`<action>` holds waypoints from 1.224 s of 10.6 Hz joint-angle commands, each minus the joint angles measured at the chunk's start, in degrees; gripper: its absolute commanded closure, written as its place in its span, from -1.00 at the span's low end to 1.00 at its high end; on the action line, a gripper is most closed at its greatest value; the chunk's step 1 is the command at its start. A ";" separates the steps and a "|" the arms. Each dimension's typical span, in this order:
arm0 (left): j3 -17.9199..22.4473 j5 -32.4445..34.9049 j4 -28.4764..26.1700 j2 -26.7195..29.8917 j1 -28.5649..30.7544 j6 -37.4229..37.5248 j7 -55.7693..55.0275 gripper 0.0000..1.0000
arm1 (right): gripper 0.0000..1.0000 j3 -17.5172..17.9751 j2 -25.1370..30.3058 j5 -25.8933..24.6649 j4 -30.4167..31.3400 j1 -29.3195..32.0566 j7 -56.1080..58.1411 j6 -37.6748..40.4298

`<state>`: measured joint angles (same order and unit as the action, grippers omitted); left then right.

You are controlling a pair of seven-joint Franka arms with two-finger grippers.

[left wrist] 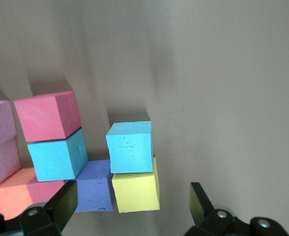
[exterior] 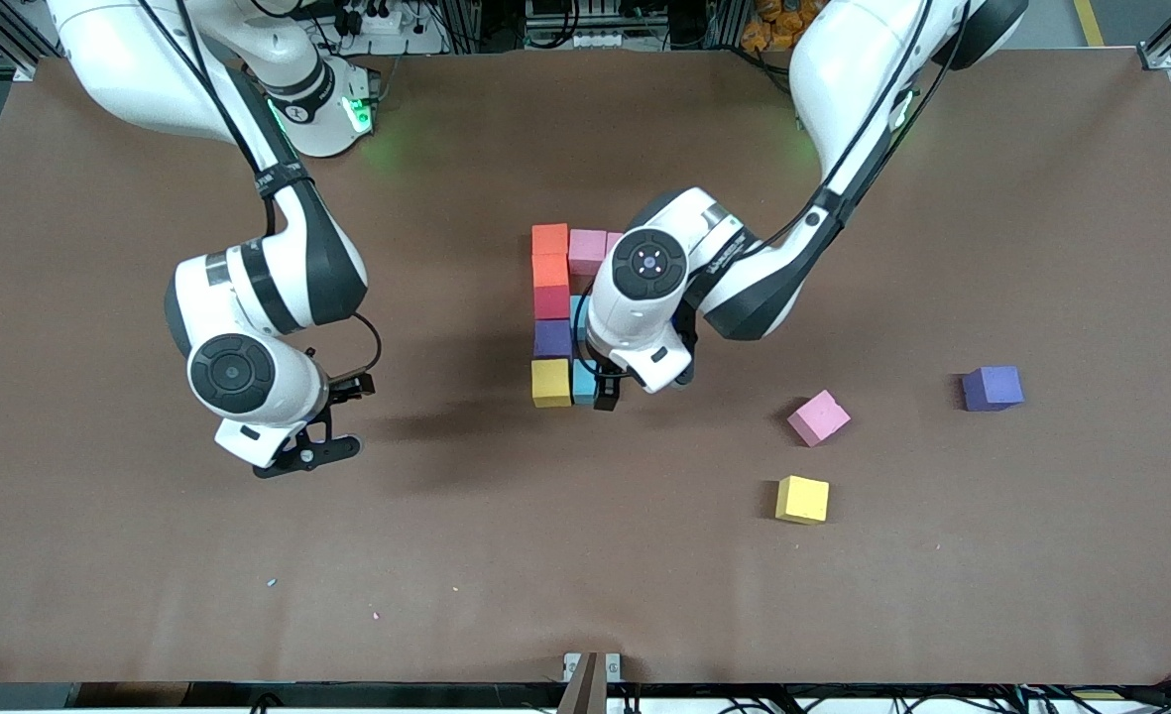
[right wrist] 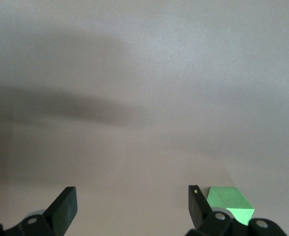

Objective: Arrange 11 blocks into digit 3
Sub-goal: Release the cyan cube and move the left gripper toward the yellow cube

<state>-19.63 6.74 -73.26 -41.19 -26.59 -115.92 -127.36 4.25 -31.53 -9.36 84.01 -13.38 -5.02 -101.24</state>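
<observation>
In the left part of the front view, the right gripper (exterior: 332, 421) hangs over bare brown table (exterior: 149, 555), its jaws released and holding nothing; this arm waits. Its wrist view shows the spread jaws above the table and a green cube (right wrist: 230, 201) lying just beside one finger.

At the centre of the front view stands the unfinished digit 3 (exterior: 565, 312). A column runs down the frame: two orange blocks (exterior: 549, 255), a red block (exterior: 551, 300), a purple block (exterior: 551, 338) and a yellow block (exterior: 550, 382), each touching the next. A pink block (exterior: 587, 250) touches the top orange one, and a light blue block (exterior: 584, 382) touches the yellow one. More of the figure is hidden under the left arm.

The left gripper (exterior: 607, 389) is just over that light blue block, jaws released. In its wrist view the jaws stand wide apart with the light blue cube (left wrist: 130, 146) and the yellow one (left wrist: 135, 191) between them, neither clasped.

In the right part of the front view three loose cubes lie well apart: a yellow cube (exterior: 802, 499) lowest, a tilted pink cube (exterior: 819, 416) above it, and a purple cube (exterior: 993, 388) farthest right.
</observation>
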 commanded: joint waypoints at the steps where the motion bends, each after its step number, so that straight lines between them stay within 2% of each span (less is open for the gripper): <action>1: 0.29 0.91 -2.24 4.36 2.58 1.66 5.08 -1.00 | -1.00 0.15 1.47 0.83 1.51 0.29 0.45 0.08; 5: 0.29 0.82 -4.69 9.02 7.85 6.58 25.96 -1.00 | -1.00 0.15 1.47 0.83 1.51 0.29 0.62 0.08; 8: 0.64 2.47 -4.70 8.94 10.05 6.67 37.06 -1.00 | -1.00 0.24 1.47 0.83 1.51 0.29 0.80 0.16; 13: 0.64 3.98 -4.70 8.94 15.42 10.45 64.03 -1.00 | -1.00 0.15 1.55 0.83 1.51 0.29 0.89 0.51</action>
<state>-18.76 9.69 -76.33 -34.01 -12.30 -106.32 -69.25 4.27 -31.53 -9.33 84.01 -13.39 -4.97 -101.09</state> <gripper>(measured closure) 0.000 0.000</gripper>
